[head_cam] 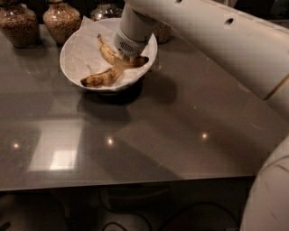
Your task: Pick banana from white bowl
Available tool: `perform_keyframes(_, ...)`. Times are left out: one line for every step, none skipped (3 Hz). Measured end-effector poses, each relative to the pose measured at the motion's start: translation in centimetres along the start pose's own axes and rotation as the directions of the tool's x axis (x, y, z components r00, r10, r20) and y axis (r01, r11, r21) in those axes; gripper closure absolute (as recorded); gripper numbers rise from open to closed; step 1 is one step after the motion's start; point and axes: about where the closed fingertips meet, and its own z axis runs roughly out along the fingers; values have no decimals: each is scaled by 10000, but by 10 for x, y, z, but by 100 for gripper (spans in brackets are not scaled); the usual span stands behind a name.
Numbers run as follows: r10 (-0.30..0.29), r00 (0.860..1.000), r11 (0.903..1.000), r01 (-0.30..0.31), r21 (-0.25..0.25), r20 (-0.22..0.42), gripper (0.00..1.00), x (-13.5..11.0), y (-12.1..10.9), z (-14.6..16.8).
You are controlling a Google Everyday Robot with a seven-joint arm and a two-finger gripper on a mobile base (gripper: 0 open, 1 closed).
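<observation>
The white bowl (76,54), lined with crinkled white paper, stands at the back left of the grey table. The banana (108,52), yellowish with a long thin stem pointing up-left and a dark end at the right, lies across the bowl. A browner, bruised banana (100,79) lies in front of it near the bowl's front rim. My gripper (128,57) reaches down into the bowl from the right and sits over the middle of the yellower banana. The white wrist (132,38) hides where it meets the fruit.
Glass jars of brown grain (18,25) (62,19) stand behind the bowl at the table's back edge, with another jar (104,10) behind the rim. My white arm (216,40) crosses the right side. The table's front edge (135,182) runs along the bottom.
</observation>
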Motion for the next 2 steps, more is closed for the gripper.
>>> perform_keyframes(-523,9853,9973,432,590,1625,100,0,8,-42)
perform_keyframes(-589,9604,9963,396,756,2723,100,21,27,-85)
